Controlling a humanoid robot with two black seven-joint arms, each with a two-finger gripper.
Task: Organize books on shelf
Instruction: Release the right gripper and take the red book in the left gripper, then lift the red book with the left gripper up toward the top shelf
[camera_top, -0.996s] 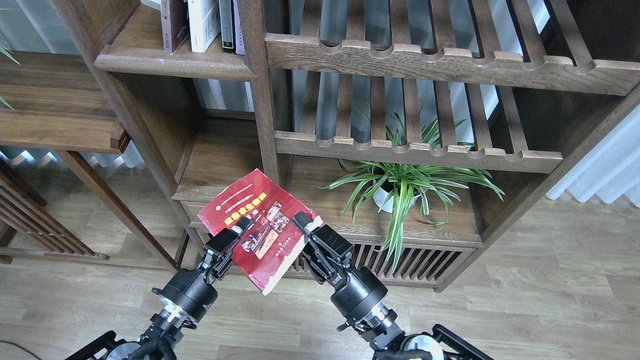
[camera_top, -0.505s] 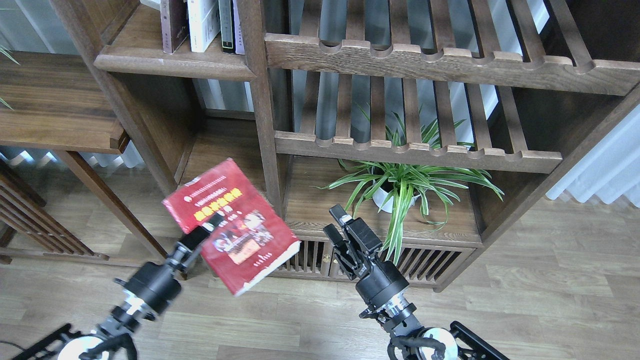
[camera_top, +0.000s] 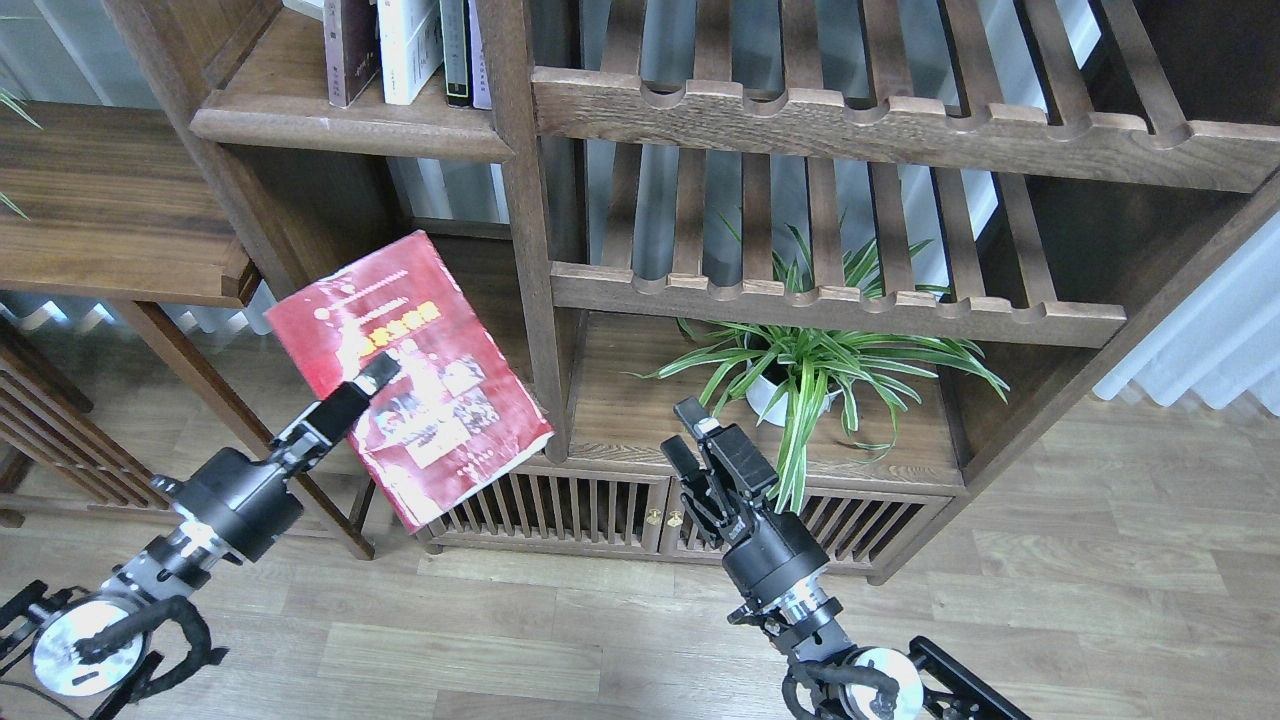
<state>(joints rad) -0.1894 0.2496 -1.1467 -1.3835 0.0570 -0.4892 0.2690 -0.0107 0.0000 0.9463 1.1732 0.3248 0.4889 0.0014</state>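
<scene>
**Operator:** Holding the red book (camera_top: 415, 385) in my left gripper (camera_top: 372, 375), fingers clamped on its near edge, with one black finger lying across the cover. The book hangs in the air, cover up and tilted, in front of the lower left compartment of the shelf (camera_top: 455, 300). It touches no plank.

**Spotter:** How would you do the next bit well?

**Operator:** I judge the step in hand to be carrying the book up to the shelf above that compartment. The grip sits near one edge, so the far end can droop or swing. I would move slowly and keep the wrist steady. The upright post (camera_top: 530, 250) stands just to the right of the book, so I would watch that corner and clear it before pushing inward.

**Spotter:** And the arm?

**Operator:** The left arm comes from the lower left and reaches up and to the right, wrist in line with the forearm. My right gripper (camera_top: 690, 440) has its fingers apart and holds nothing. It hovers in front of the slatted cabinet doors (camera_top: 560, 510), near the spider plant (camera_top: 810, 370).

**Spotter:** Anything above?

**Operator:** A row of upright books (camera_top: 405, 45) stands on the plank overhead, well apart from mine.
</scene>
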